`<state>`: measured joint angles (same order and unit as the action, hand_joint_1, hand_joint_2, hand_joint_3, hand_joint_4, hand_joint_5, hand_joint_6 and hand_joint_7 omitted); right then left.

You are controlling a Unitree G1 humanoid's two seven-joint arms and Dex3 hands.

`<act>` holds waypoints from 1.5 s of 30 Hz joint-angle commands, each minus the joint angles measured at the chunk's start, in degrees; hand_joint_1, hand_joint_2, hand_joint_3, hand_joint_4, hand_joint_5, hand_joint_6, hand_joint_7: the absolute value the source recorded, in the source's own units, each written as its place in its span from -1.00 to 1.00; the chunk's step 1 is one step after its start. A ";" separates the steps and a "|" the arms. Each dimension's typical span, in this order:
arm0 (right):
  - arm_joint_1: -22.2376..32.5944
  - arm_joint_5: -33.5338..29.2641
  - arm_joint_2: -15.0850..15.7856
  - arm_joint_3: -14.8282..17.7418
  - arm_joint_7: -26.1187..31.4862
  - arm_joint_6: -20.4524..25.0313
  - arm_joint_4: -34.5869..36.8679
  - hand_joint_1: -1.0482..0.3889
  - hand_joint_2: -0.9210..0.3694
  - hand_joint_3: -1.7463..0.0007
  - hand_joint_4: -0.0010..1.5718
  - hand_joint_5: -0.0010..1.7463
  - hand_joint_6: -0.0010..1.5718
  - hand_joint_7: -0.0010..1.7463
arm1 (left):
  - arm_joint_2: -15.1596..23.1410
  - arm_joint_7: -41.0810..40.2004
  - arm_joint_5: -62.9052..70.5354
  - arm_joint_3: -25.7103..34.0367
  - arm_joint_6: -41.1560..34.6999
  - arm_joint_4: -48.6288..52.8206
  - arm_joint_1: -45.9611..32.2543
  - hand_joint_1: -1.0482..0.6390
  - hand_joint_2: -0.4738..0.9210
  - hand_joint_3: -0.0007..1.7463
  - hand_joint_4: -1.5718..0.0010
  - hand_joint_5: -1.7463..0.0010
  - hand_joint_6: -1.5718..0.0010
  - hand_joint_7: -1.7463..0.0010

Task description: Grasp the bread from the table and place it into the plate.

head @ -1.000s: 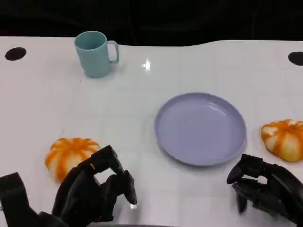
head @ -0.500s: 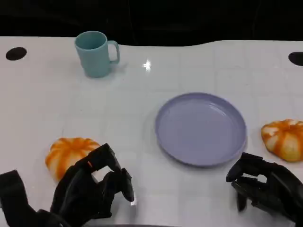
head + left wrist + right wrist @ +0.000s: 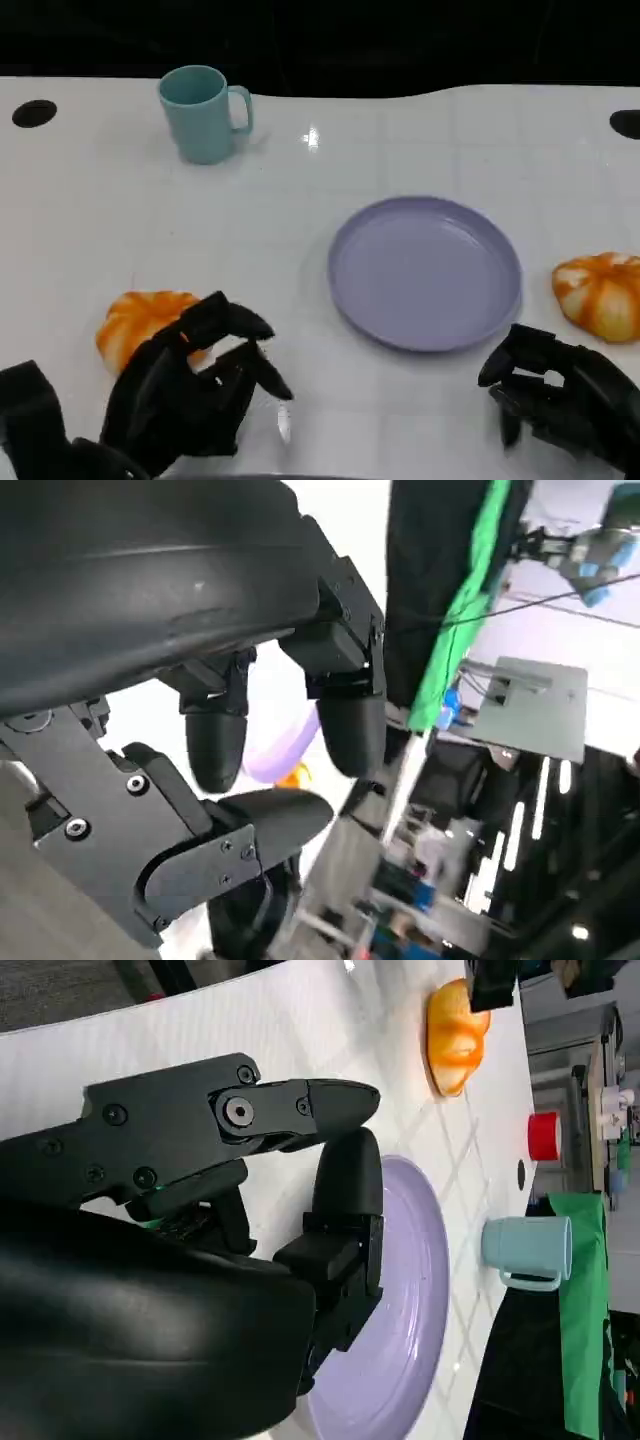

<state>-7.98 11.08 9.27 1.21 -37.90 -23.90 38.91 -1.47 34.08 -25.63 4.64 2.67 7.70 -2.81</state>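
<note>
Left of the plate: you are looking at one bread point(image 3: 140, 322) lying on the tabletop point(image 3: 300, 210), well apart from the plate point(image 3: 425, 272), with your left hand point(image 3: 190, 390) hovering just beside it.
Right of the plate: a second bread point(image 3: 598, 293) is sitting near the rim, and your right hand point(image 3: 560, 395) is waiting close below it.
Left hand state: fingers are spreading apart, holding nothing.
Right hand state: fingers are curling loosely, gripping nothing.
Risk: you are approaching from the bread's near side, so the fingers may be pushing the soft round loaf away rather than closing around it.
Second risk: squeezing too hard is likely denting it.
Orientation: the left bread is lying flat, domed side up, its slightly longer axis running across towards the plate.
Beyond the plate: a teal mug point(image 3: 203, 112) is standing far off.
</note>
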 commanded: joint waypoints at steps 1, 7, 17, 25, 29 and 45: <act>1.07 -0.84 0.53 -0.20 -0.04 0.96 1.40 -0.26 -1.00 0.69 -0.18 1.00 -0.19 0.61 | 1.42 -0.80 0.63 0.08 -0.15 -1.79 -0.64 -0.30 0.49 -0.03 0.40 -0.44 0.37 0.15; 1.32 -1.33 0.74 -0.44 0.23 0.53 1.07 -0.26 -1.00 0.68 -0.17 1.00 -0.19 0.60 | 7.59 -3.87 13.95 -1.69 8.24 -5.53 -0.60 -0.50 0.99 -0.80 0.65 -0.21 0.45 0.52; 1.21 -0.63 0.45 -0.17 -0.57 0.38 1.33 -0.24 -1.00 0.68 -0.17 1.00 -0.18 0.60 | 13.41 -12.44 29.33 -4.02 8.30 -15.15 -2.79 -0.41 1.00 -0.83 0.82 -0.03 0.49 0.76; 1.11 -0.62 0.21 -0.25 -0.01 1.07 1.34 -0.25 -1.00 0.69 -0.15 1.00 -0.17 0.60 | 18.50 -16.26 39.70 -4.55 9.32 -18.71 -2.36 -0.38 1.00 -0.78 0.95 0.09 0.56 0.88; 1.27 -0.93 0.28 -0.41 0.46 1.67 0.68 -0.26 -1.00 0.69 -0.15 1.00 -0.17 0.60 | 21.26 -18.36 46.26 -5.13 9.51 -19.78 -1.90 -0.38 1.00 -0.81 0.99 0.09 0.56 0.89; 1.91 -1.37 0.49 -0.68 1.14 2.45 -0.92 -0.26 -1.00 0.69 -0.17 1.00 -0.19 0.61 | 28.16 -18.83 74.17 -11.65 -0.72 -24.99 0.53 -0.32 0.96 -0.92 0.97 0.60 0.63 1.00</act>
<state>-7.50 10.84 9.19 0.91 -37.09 -22.64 37.35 25.00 15.02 44.70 -5.66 3.47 -16.87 -3.29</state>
